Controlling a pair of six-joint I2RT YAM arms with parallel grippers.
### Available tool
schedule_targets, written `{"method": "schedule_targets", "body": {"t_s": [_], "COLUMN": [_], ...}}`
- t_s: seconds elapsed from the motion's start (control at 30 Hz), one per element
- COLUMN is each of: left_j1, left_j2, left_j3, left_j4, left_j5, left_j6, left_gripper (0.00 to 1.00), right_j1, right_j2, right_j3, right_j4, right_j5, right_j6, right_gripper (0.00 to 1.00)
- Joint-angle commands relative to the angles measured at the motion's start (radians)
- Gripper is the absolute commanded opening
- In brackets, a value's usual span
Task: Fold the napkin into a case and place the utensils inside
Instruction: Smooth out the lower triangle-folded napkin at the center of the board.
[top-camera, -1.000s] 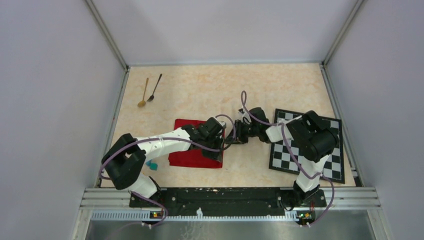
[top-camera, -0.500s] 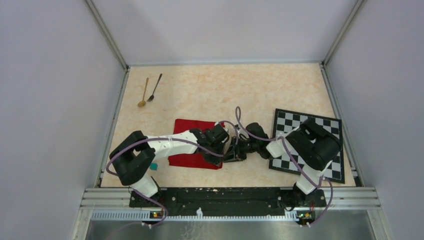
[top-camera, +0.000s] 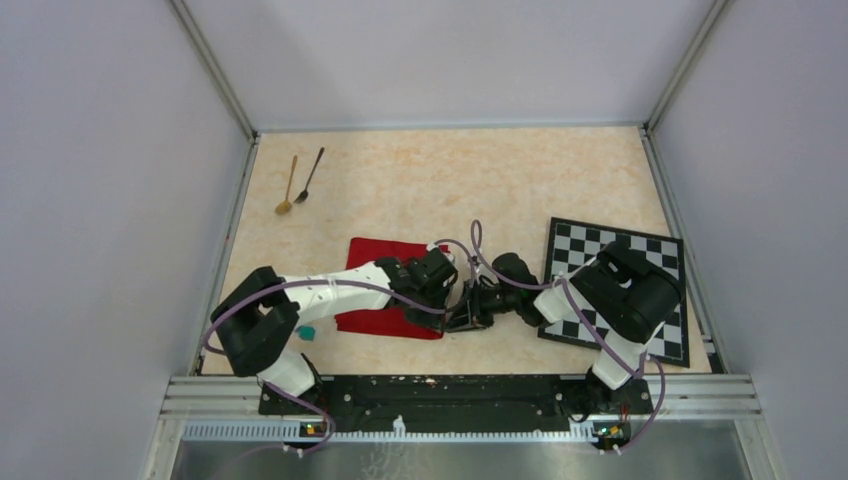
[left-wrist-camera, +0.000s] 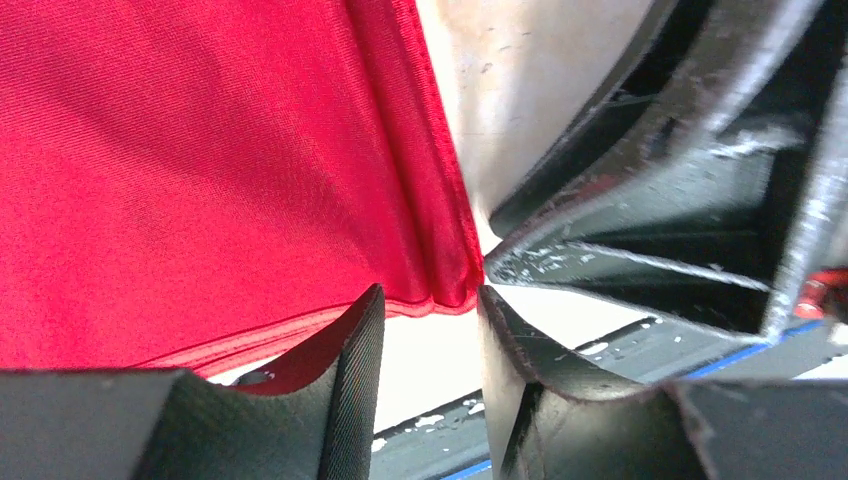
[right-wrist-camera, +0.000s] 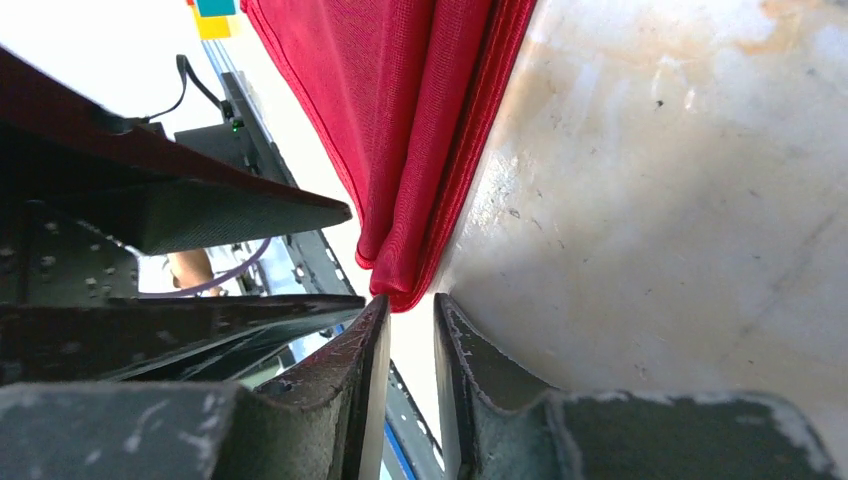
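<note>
Napkin lies folded, with utensils lying well outside it.

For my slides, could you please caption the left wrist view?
Left gripper open, straddling a corner of the folded napkin.

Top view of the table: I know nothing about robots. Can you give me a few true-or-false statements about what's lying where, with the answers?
1. Both spoons lie on the red cloth. False: the gold spoon and the black spoon lie on the bare table, far left, apart from the napkin.
2. The left gripper and the right gripper are at the same napkin corner. True.
3. The chequered mat lies right of the napkin. True.
4. The napkin is spread in a single layer. False: the wrist views show stacked layers at its edge.
</note>
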Motion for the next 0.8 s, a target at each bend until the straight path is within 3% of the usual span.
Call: {"method": "schedule_targets", "body": {"t_s": [0.0, 0.47, 0.77], "left_j1": [-0.005, -0.009, -0.032], "left_j2": [-0.08, -0.003, 0.041], "left_j3": [-0.004, -0.024, -0.014], "left_j4": [-0.011, -0.001, 0.002], "left_j5": [-0.022, -0.023, -0.055], "left_j6": [-0.024, -0.023, -0.028], "left_gripper": [0.41, 0.25, 0.23], "right_j1": [0.018, 0.034, 0.048], "right_j2": [-0.014, -0.006, 0.017], "right_j3": [-0.024, -0.011, -0.002], "right_j4": [-0.001, -0.008, 0.01], "right_j5": [0.038, 0.039, 0.042], "right_j6": [-0.021, -0.024, -0.015], "right_gripper": [0.22, 0.2, 0.2]}}
